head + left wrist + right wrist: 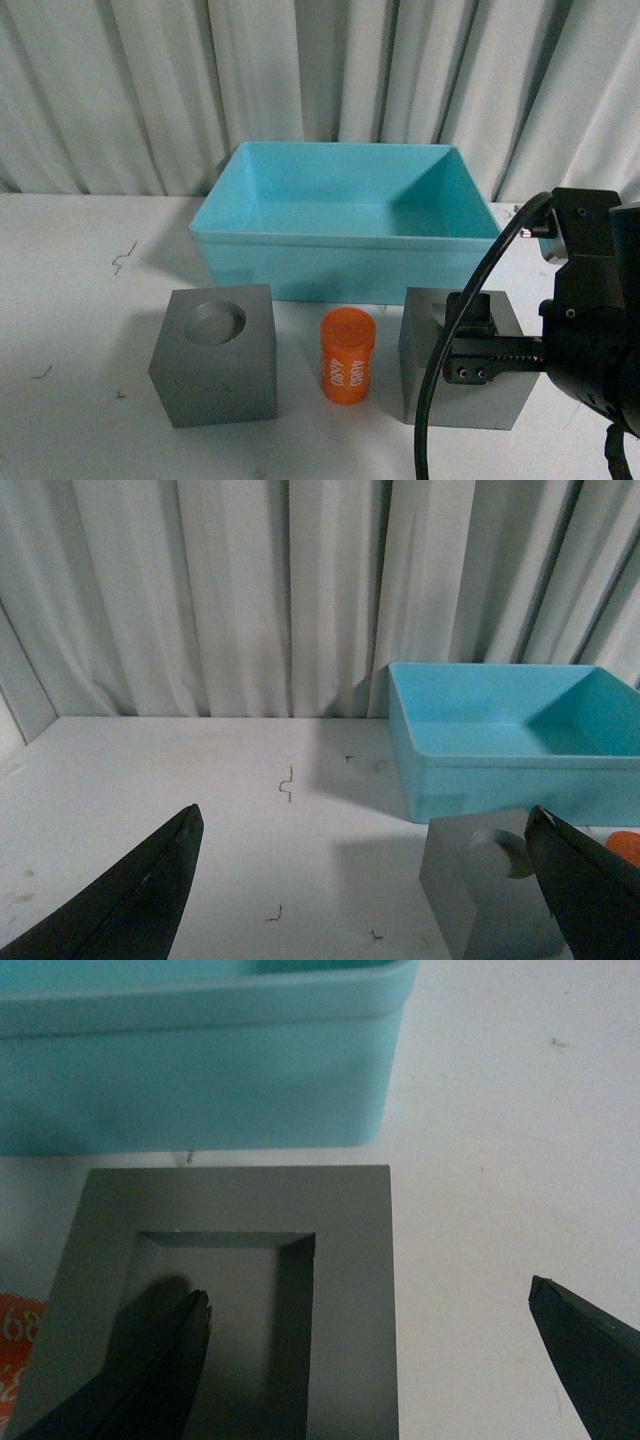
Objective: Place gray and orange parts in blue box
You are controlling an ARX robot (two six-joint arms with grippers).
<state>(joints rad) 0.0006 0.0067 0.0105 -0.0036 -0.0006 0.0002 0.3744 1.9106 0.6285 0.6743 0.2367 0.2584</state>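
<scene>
The blue box point(340, 262) stands at the middle back of the table. In front of it lie a gray cube with a round recess point(215, 360), an orange cylinder with white digits point(347, 356), and a gray cube with a rectangular recess point(422, 365). My right gripper point(470, 342) hovers over that right cube, open. In the right wrist view, my right gripper point(370, 1310) has one finger point(165, 1365) over the cube's recess point(340, 1260) and the other beyond its side. My left gripper point(365, 880) is open left of the round-recess cube point(480, 895), with the blue box point(500, 770) beyond.
A white curtain point(150, 90) hangs close behind the white table point(70, 300). Small dark marks point(122, 257) dot the tabletop on the left. The right arm's black cable point(440, 380) loops in front of the right cube.
</scene>
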